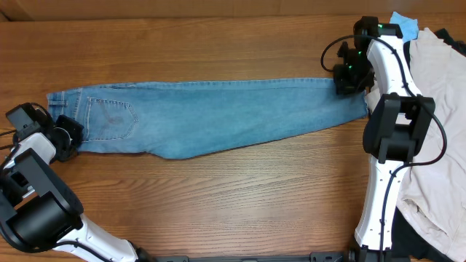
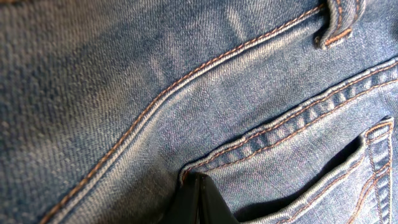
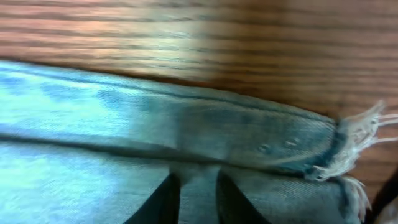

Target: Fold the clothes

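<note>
Jeans (image 1: 218, 116): faded lt-blue, flat, waist at 9, frayed hem at 3. R gripper (image 3: 196, 180) open at the hem. L gripper (image 1: 68, 135) at waist, grip can't tell.

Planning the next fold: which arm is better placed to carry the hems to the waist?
Probably right: the right gripper sits on the jeans beside the frayed hems; the left gripper is at the waist end, by the pocket.

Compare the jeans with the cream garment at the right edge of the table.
Colour: the jeans are faded light-blue denim; the cream garment is plain pale beige.
Pose: the jeans lie stretched flat in a long strip across the table; the cream garment lies rumpled in a heap.
Both are soft clothing.
</note>
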Controlling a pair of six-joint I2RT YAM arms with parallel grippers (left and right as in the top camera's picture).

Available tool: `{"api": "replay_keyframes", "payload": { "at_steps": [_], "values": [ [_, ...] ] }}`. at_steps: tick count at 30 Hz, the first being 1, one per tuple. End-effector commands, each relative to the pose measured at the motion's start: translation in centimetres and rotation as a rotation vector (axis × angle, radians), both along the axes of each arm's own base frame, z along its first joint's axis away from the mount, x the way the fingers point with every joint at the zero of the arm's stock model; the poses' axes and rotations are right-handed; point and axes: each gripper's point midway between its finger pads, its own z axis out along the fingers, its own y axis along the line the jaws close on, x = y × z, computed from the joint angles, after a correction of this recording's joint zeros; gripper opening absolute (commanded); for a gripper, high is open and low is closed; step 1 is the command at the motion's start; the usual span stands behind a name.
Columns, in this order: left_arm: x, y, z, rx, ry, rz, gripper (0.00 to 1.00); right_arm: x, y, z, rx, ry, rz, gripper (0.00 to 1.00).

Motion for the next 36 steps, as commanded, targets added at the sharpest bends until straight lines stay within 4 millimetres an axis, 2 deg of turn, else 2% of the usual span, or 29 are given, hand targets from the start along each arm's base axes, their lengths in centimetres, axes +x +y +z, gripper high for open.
{"api": "replay_keyframes", "payload": {
  "at_steps": [1, 4, 9, 16, 19, 24, 25, 26, 28, 30, 33, 36],
  "values": [
    [-3.3, 0.0, -4.2, -0.019, 0.15, 0.037, 0.04, 0.5, 2.5, 3.2, 0.074, -0.078, 0.258, 0.32],
    [-3.4, -0.1, -4.3, -0.024, 0.156, 0.036, 0.04, 0.1, 4.8, 3.1, 0.157, -0.091, 0.405, 0.33],
    [-3.4, -0.1, -4.3, -0.025, 0.157, 0.036, 0.04, 0.6, 6.4, 3.1, 0.159, -0.131, 0.558, 0.33],
    [-3.5, -0.2, -4.3, -0.027, 0.16, 0.036, 0.04, 2.2, 6.1, 2.9, 0.117, -0.191, 0.568, 0.39],
    [-3.5, -0.2, -4.3, -0.027, 0.16, 0.036, 0.04, 2.0, 6.1, 2.8, 0.119, -0.185, 0.575, 0.46],
    [-3.5, -0.2, -4.3, -0.027, 0.16, 0.036, 0.04, 0.7, 6.1, 1.3, 0.135, -0.135, 0.609, 0.47],
    [-3.5, -0.2, -4.3, -0.027, 0.16, 0.036, 0.04, 0.4, 6.1, 0.8, 0.139, -0.125, 0.616, 0.44],
    [-3.5, -0.2, -4.3, -0.028, 0.161, 0.036, 0.04, 0.3, 6.1, 0.5, 0.14, -0.124, 0.615, 0.37],
    [-3.5, -0.2, -4.3, -0.027, 0.161, 0.036, 0.04, 0.4, 6.1, 0.5, 0.139, -0.127, 0.615, 0.14],
    [-3.5, -0.2, -4.3, -0.027, 0.161, 0.036, 0.04, 0.5, 5.7, 0.6, 0.112, -0.119, 0.593, 0.04],
    [-3.5, -0.2, -4.3, -0.027, 0.16, 0.036, 0.04, 0.6, 4.4, 0.7, 0.047, -0.1, 0.532, 0.04],
    [-3.5, -0.2, -4.3, -0.027, 0.16, 0.036, 0.04, 1.6, 3.8, 2.6, 0.021, -0.144, 0.459, 0.04]
  ]
}}
